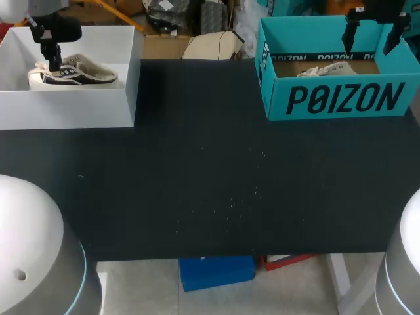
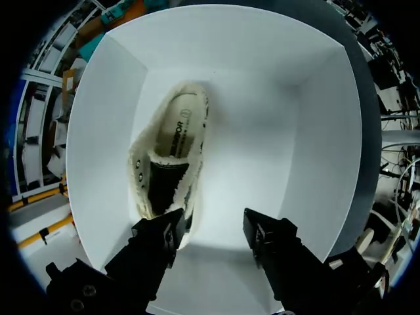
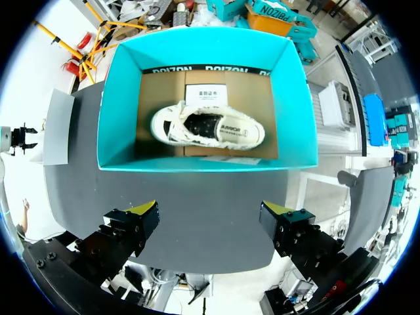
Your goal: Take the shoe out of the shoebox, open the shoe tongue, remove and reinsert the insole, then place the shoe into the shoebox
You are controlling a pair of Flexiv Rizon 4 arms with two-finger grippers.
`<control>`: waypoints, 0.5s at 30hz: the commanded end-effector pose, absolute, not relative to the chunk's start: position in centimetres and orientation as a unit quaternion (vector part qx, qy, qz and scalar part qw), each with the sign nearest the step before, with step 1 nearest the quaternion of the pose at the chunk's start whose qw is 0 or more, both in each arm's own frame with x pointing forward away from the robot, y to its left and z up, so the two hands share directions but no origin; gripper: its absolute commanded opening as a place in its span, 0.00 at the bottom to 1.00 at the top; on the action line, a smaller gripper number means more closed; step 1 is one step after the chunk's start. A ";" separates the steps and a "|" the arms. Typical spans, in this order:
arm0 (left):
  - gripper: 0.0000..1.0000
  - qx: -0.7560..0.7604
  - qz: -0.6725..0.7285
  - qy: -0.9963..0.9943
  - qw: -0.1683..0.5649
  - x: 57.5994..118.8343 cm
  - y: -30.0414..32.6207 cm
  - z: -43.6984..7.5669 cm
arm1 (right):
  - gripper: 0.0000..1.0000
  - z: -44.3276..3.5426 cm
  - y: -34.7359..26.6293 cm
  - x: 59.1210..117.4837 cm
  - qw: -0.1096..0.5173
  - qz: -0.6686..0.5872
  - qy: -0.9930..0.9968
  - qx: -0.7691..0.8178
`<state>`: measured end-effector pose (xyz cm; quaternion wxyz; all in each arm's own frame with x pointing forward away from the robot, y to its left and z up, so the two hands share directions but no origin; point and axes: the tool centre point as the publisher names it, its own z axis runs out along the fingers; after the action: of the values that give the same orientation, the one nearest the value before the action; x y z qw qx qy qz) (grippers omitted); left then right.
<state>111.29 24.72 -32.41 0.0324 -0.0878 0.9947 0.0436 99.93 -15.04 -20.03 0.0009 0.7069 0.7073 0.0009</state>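
Left pincer (image 2: 213,228) gapes, shoe (image 2: 167,154) just ahead of one finger.

The left box (image 1: 65,108) holds a shoe (image 1: 75,74), the right shoebox (image 1: 275,98) a second shoe (image 1: 331,67).

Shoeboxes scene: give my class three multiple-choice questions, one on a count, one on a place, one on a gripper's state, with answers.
1. How many shoes are in view? A. One B. Two C. Three
2. Where is the left gripper? A. Down inside the white box, by the fleece-lined shoe B. Outside that box C. Clamped on that box's wall
3. The right gripper is: A. shut on a shoe B. open and empty C. shut on a flap
Answers: 1 B, one shoe lies in each box, the second shoe in the teal box. 2 A, white walls surround it. 3 B, it stands spread with nothing held.
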 end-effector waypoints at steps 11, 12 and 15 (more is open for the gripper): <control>0.65 -0.050 0.038 0.998 0.029 114.1 24.2 -35.1 | 1.00 -20.0 -15.0 100.0 0.001 0.001 0.707 0.707; 0.65 -0.047 0.038 0.998 0.027 114.2 24.0 -35.3 | 1.00 -20.0 -15.0 100.0 0.001 0.001 0.707 0.707; 0.60 -0.042 0.039 0.998 0.024 114.2 23.6 -35.8 | 1.00 -20.0 -15.0 100.0 0.001 0.001 0.707 0.707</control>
<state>113.54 23.87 -35.11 0.0287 -0.0427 0.9980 0.0372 99.93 -15.04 -20.03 0.0009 0.7069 0.7073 0.0008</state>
